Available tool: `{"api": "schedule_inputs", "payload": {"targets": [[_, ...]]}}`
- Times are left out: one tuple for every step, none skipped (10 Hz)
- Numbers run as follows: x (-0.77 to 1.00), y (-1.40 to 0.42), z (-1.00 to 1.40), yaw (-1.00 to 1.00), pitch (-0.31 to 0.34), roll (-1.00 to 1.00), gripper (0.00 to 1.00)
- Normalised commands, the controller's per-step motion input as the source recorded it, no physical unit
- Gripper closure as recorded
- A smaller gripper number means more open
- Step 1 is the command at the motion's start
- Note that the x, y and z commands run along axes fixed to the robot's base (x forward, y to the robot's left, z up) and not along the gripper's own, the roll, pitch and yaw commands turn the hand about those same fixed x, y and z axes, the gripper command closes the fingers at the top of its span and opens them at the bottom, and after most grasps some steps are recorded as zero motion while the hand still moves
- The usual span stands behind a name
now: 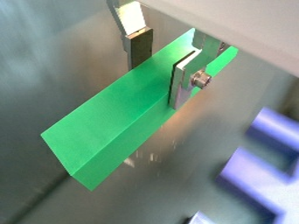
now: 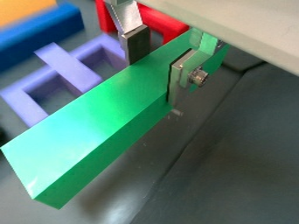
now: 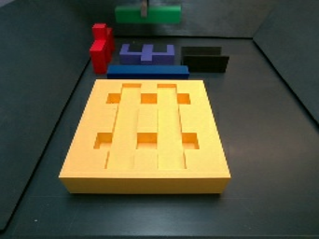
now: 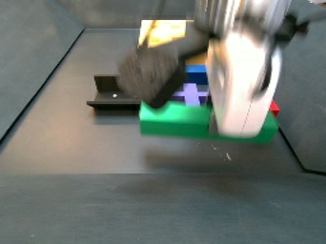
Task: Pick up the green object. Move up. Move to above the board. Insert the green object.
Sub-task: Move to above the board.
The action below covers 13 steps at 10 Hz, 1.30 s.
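Note:
The green object (image 1: 111, 127) is a long green bar, and my gripper (image 1: 162, 61) is shut on it near its middle, one silver finger on each long side. Both wrist views show this grip; in the other one the green object (image 2: 100, 136) runs out from my gripper (image 2: 160, 59). In a side view the bar (image 4: 204, 122) hangs a little above the dark floor under my gripper (image 4: 235, 67). The yellow-orange board (image 3: 149, 131) with six square holes lies flat in front. The green object (image 3: 149, 14) and my gripper (image 3: 159, 7) are far behind it.
Behind the board stand a red block (image 3: 100, 47), a purple block (image 3: 147, 54), a blue bar (image 3: 147, 70) and the black fixture (image 3: 206, 59). The purple block (image 2: 59, 70) and red block (image 2: 152, 22) lie just beyond the held bar. Dark walls enclose the floor.

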Motion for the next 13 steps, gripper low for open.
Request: {"api": "schedule_inputs", "payload": {"targets": [[-0.04,-0.01,1.4,-0.01,0.041,-0.03,1.0],[-0.02,-0.01,1.4,0.01,0.037,0.02,1.0],[0.0,0.0,1.4,0.01,0.044,0.01,1.0],[0.01,0.01,1.4,0.0,0.077,-0.01,1.0],[0.01,0.01,1.4,0.0,0.086,0.01,1.0],[0.0,0.0,0.54,0.0,0.08,0.0,1.0],[0.01,0.0,0.26,0.01,0.078,0.01,1.0],[0.15,-1.4,0.12,1.0,0.038,-0.01,1.0],[0.14,-1.4,0.12,1.0,0.038,0.0,1.0],[0.13,-1.4,0.13,1.0,0.033,0.0,1.0],[0.13,-1.4,0.13,1.0,0.03,-0.01,1.0],[0.14,-1.4,0.13,1.0,0.034,0.0,1.0],[0.13,-1.4,0.13,1.0,0.036,0.0,1.0]]}}
